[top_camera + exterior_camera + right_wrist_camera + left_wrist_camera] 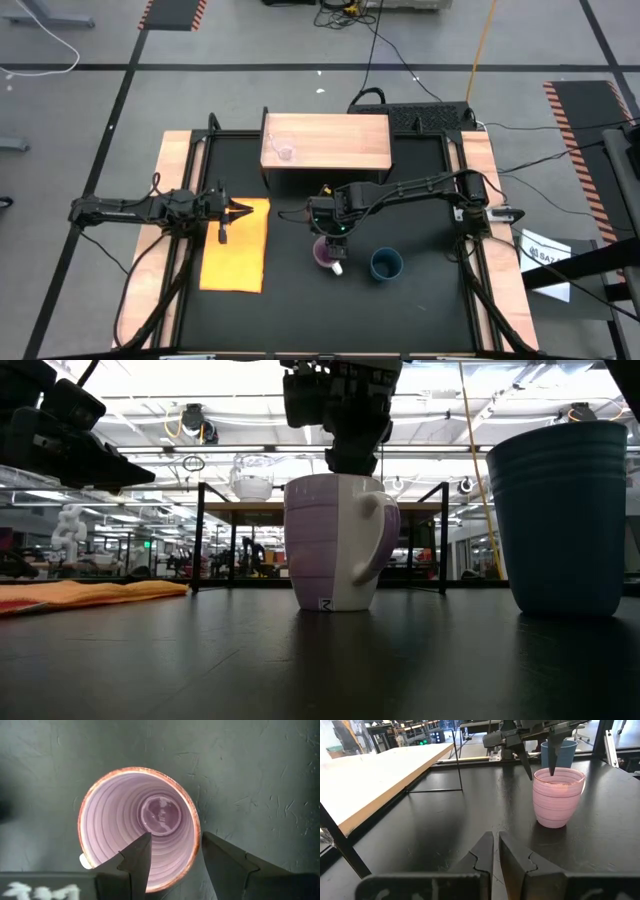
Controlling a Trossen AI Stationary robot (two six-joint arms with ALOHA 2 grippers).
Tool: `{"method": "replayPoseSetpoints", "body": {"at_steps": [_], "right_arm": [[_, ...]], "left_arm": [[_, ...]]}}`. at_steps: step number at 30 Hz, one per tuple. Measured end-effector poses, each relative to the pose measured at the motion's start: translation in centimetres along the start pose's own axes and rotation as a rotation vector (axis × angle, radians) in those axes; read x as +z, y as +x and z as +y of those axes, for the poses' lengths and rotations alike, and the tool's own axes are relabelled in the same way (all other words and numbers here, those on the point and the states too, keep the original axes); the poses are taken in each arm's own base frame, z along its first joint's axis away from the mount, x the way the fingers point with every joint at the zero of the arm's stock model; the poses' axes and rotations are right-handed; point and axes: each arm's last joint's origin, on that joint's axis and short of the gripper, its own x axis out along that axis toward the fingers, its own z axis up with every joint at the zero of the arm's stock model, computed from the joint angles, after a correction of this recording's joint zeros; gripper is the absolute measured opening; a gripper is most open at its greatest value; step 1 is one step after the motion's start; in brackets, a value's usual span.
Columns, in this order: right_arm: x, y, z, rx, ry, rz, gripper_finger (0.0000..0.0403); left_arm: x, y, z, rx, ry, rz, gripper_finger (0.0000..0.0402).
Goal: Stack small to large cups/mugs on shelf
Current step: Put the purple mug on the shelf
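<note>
The light purple mug [328, 252] stands upright on its base on the black table, its pale handle toward the near edge. My right gripper [176, 837] hangs open over it, pointing down. One finger [142, 852] is inside the mug and the other [220, 855] is outside the wall, and neither visibly touches it. The tiny clear glass cup [285, 152] stands on the wooden shelf [340, 140]. The dark teal-blue cup [386, 264] stands upright to the mug's right. My left gripper [235, 210] is shut and empty over the yellow-orange mat [236, 250].
The shelf stands on thin black legs [198, 535] at the table's far side, behind the mug. The mat lies flat on the left half. Bare black table [300, 300] lies near the front edge. Wooden side rails [170, 200] border the table.
</note>
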Motion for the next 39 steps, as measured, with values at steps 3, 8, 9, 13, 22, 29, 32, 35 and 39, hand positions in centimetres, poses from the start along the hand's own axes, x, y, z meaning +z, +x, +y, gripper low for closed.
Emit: {"method": "replayPoseSetpoints", "body": {"at_steps": [3,8,9,13,22,29,32,35,39], "right_arm": [[0.0,0.0,0.0,0.0,-0.005,0.0,0.0165],[-0.2,0.7,-0.1,0.001,-0.013,-0.008,0.0165],[-0.3,0.9,-0.2,0.0,-0.011,0.001,0.0165],[-0.6,1.3,-0.3,-0.002,-0.005,0.017,0.0165],[-0.7,1.4,-0.4,-0.003,-0.01,0.016,0.0165],[-0.6,1.4,-0.4,-0.002,-0.015,0.011,0.0164],[-0.6,1.4,-0.4,-0.001,-0.016,0.004,0.0164],[-0.5,1.4,-0.4,-0.001,-0.017,0.001,0.0164],[-0.5,1.4,-0.4,-0.001,-0.02,0.001,0.0155]], "left_arm": [[0.0,0.0,0.0,0.0,0.0,0.0,0.0033],[0.0,0.0,0.0,0.0,0.0,0.0,0.0033],[0.0,0.0,0.0,0.0,0.0,0.0,0.0033],[0.0,0.0,0.0,0.0,0.0,0.0,0.0033],[0.0,0.0,0.0,0.0,0.0,0.0,0.0033],[0.0,0.0,0.0,0.001,0.0,0.0,0.0033],[0.0,0.0,0.0,0.0,0.0,0.0,0.0033],[0.0,0.0,0.0,0.001,0.0,0.0,0.0033],[0.0,0.0,0.0,0.0,0.0,0.0,0.0033]]}}
